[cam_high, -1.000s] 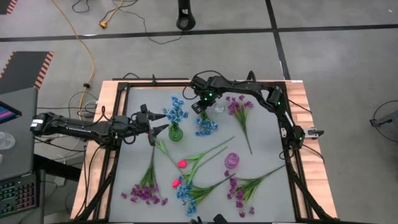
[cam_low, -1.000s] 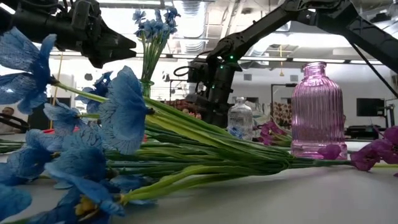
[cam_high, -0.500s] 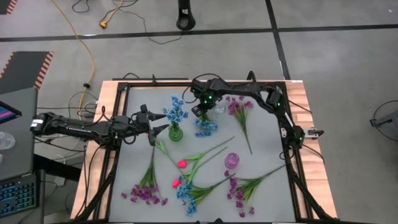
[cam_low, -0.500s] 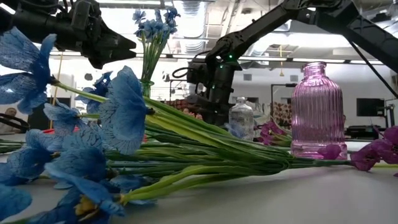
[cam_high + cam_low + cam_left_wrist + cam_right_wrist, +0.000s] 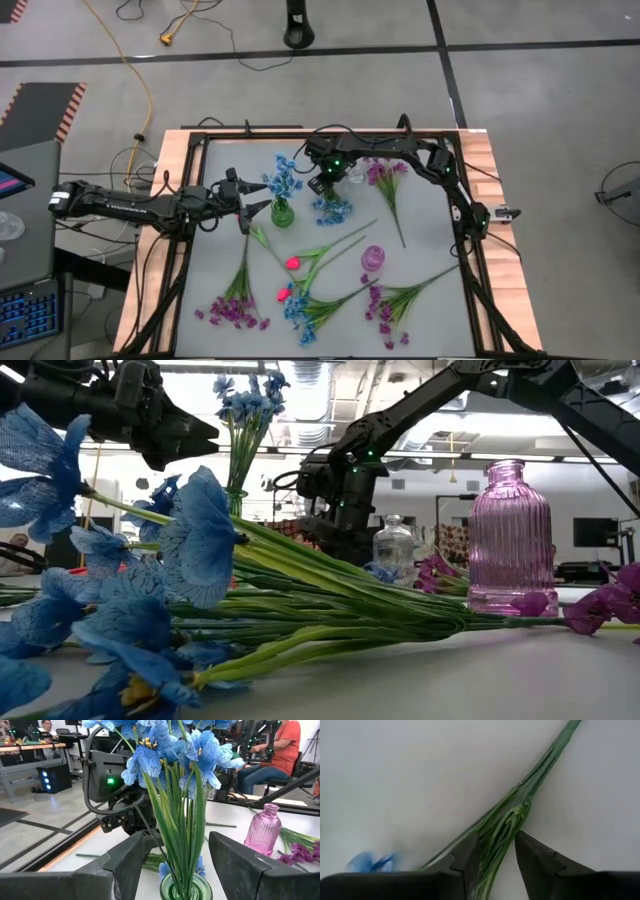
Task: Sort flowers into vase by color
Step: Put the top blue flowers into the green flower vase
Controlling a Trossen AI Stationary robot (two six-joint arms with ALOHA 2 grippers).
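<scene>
A green vase [image 5: 282,214] holds blue flowers [image 5: 284,178] upright. My left gripper [image 5: 258,204] waits open just left of it, and the vase stems [image 5: 180,820] show between its fingers farther off. Another blue sprig [image 5: 331,208] lies flat on the table right of the vase. My right gripper [image 5: 322,186] stands over that sprig's stem end, pointing down and open. Its fingers [image 5: 470,850] stand on either side of the bunched green stems [image 5: 502,832]. My right gripper comes at the blue sprig's stems [image 5: 506,825] from above, the fingers across them, one on each side. The sprig lies on the table. I cannot tell whether the fingers touch it.
A clear vase [image 5: 354,171] stands just right of my right gripper and a pink vase [image 5: 373,258] nearer the front. Purple sprigs [image 5: 385,176] [image 5: 237,308] [image 5: 387,304], pink-red buds [image 5: 292,262] and a blue sprig [image 5: 297,310] lie about. A person [image 5: 280,750] sits beyond the table.
My right gripper has shifted a little toward the table's near edge, coming lower over the lying blue sprig's stems. The sprig has shifted a little the same way.
</scene>
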